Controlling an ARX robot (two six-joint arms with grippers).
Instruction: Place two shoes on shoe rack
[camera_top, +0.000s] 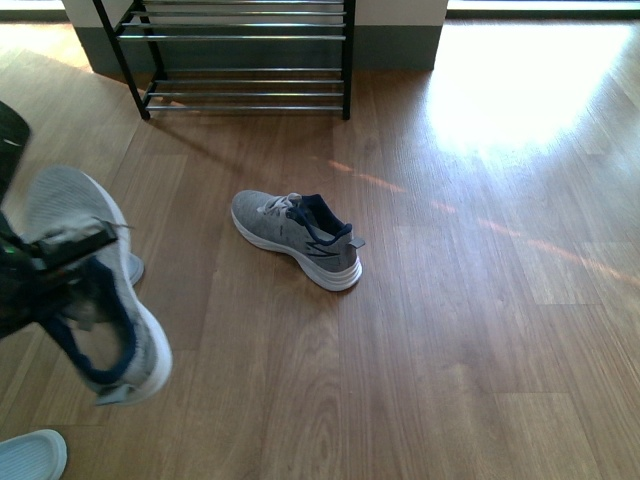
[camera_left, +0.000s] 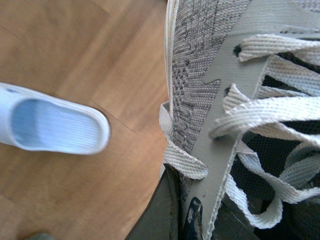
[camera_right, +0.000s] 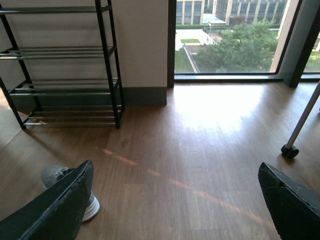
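Note:
My left gripper is shut on a grey sneaker and holds it lifted at the left of the front view, sole side away, toe pointing up. In the left wrist view the sneaker's knit upper and grey laces fill the right half, with my dark fingers clamped on its lace flap. The second grey sneaker lies on the wooden floor mid-frame, toe to the left, with the shoe rack at the back. My right gripper is open and empty above the floor; the second sneaker peeks out behind its finger, and the rack stands far left.
A pale blue slide sandal lies at the front left corner and shows in the left wrist view. A wall, a tall window and a castor leg stand beyond in the right wrist view. Bright sunlight falls on the floor at right.

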